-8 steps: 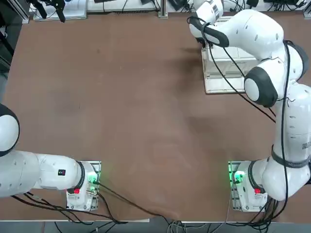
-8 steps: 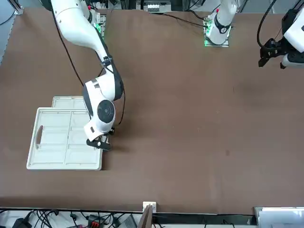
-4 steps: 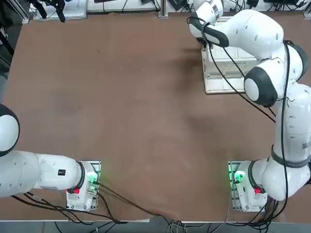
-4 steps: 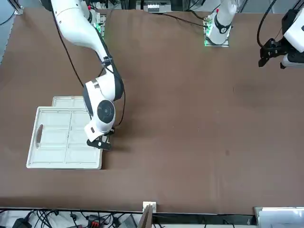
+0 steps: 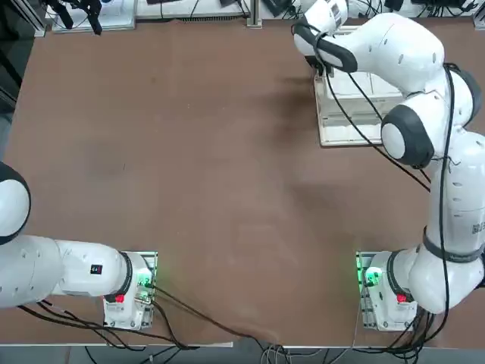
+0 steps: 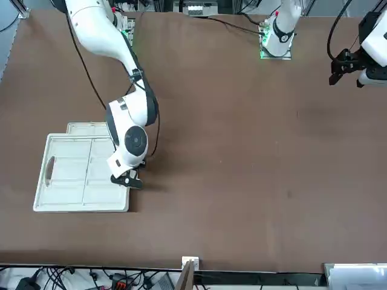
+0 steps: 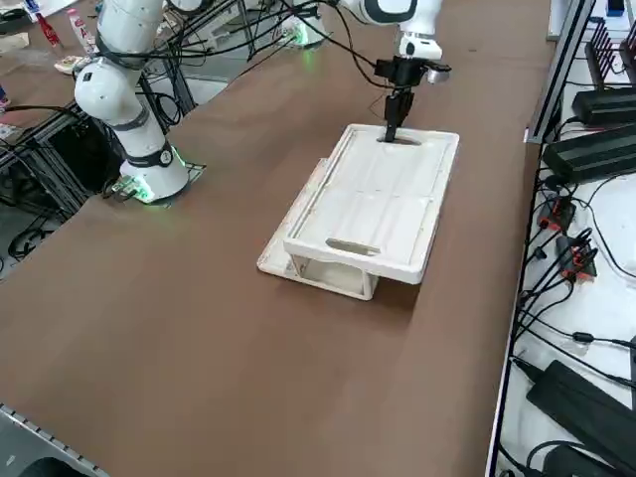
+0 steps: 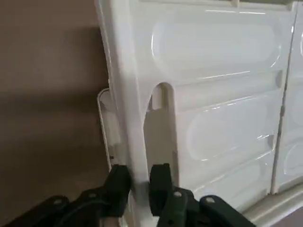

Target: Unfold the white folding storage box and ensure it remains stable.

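Observation:
The white folding storage box [image 6: 78, 175] lies near the table's far edge on my right side, seen as a flat ribbed slab from above [image 5: 348, 114]. In the right side view its thick rim [image 7: 373, 204] stands a little above the lower panel, with a gap showing at the end facing that camera. My right gripper [image 8: 139, 182] is shut on the box's rim beside the oval handle cut-out, one finger [image 8: 161, 177] inside the cut-out and the other outside the rim. The gripper [image 7: 391, 129] points down at a slant onto the opposite end of the rim; it is also seen in the front view [image 6: 128, 180].
Bare brown table [image 5: 212, 152] stretches from the box toward the arm bases and to the left. Black devices and cables [image 7: 586, 99] lie just past the table edge beside the box. The right arm's base [image 5: 379, 292] stands at the near edge.
The fingers have closed in on the rim. The gripper and the held end of the box have shifted very slightly; the rest of the arm has barely moved.

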